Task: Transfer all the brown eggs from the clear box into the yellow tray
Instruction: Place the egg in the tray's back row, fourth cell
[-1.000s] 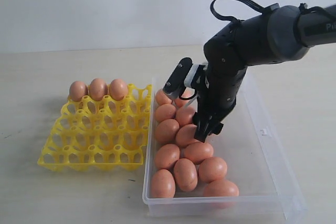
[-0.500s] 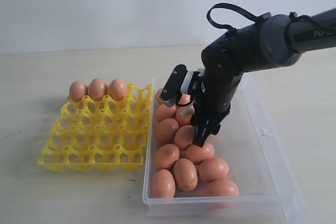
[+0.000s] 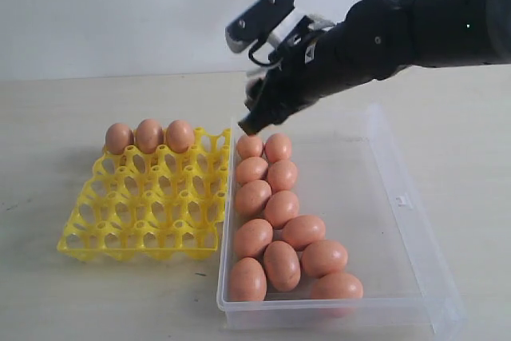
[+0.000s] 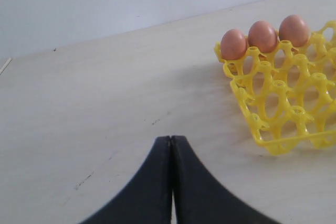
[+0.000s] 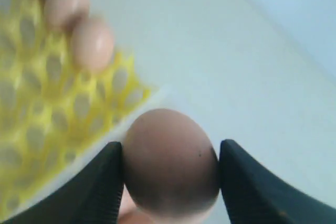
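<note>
Right gripper (image 3: pixel 257 105): fingers partly spread and closed on one smooth, oval, orange-brown egg (image 5: pixel 169 156), with a black pad against each flank across its middle. The held egg hangs in the air above the far corner of the shallow, rectangular, transparent plastic box (image 3: pixel 375 197), on the side nearest the square bright yellow plastic egg tray (image 3: pixel 144 217). It touches neither.

Left gripper (image 4: pixel 171 140): fingers pressed together with nothing between them, over the pale tabletop (image 4: pixel 79 103) beside the tray.

Stock: twelve matching eggs (image 3: pixel 282 265) lie loose in the box, crowded toward its tray-side wall, most touching neighbours. Three eggs (image 3: pixel 148 135) sit in the tray's back row.

Handling assessment: light, rigid, thin-shelled and brittle. The smooth curved surface is likely to slip if the hold drifts toward either end. Take hold across the widest girth with light pressure only. Loose eggs may roll when a neighbour is removed.

Appearance: uniform colour, with one small dark speck on the held shell. No cracks visible.
</note>
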